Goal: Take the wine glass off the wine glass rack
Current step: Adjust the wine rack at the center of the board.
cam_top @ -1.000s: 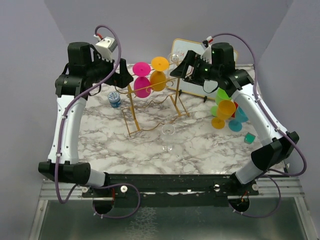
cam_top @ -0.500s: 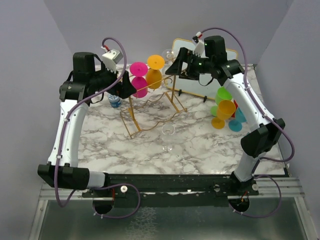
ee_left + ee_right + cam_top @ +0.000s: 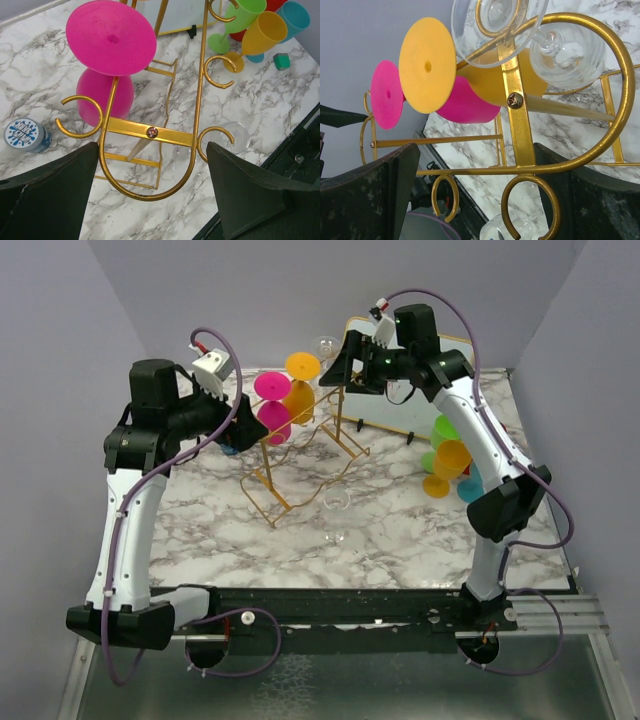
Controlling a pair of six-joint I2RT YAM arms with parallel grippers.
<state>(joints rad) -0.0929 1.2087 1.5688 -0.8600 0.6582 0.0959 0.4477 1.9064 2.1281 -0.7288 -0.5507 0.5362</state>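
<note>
The gold wire wine glass rack [image 3: 305, 455] stands mid-table, with a pink glass [image 3: 272, 405] and an orange glass [image 3: 298, 388] hanging upside down from it. A clear wine glass [image 3: 325, 344] hangs at its far right end; its foot [image 3: 495, 30] and bowl [image 3: 570, 50] show in the right wrist view. My right gripper [image 3: 340, 365] is open, and its jaws [image 3: 476, 146] straddle the rack's upright bar just below that glass. My left gripper [image 3: 250, 428] is open, and its jaws [image 3: 151, 145] stand on either side of the rack's left end loop [image 3: 150, 165].
One clear glass stands on the marble, in front of the rack. Several coloured glasses [image 3: 450, 460] stand at the right. A gold-framed whiteboard [image 3: 385, 418] leans at the back. A blue tin [image 3: 22, 135] and a teal cube [image 3: 281, 61] are on the table.
Both arms have come down slightly and closed in on the rack's two ends. The rack and its hanging glasses have shifted and turned slightly to the left.
</note>
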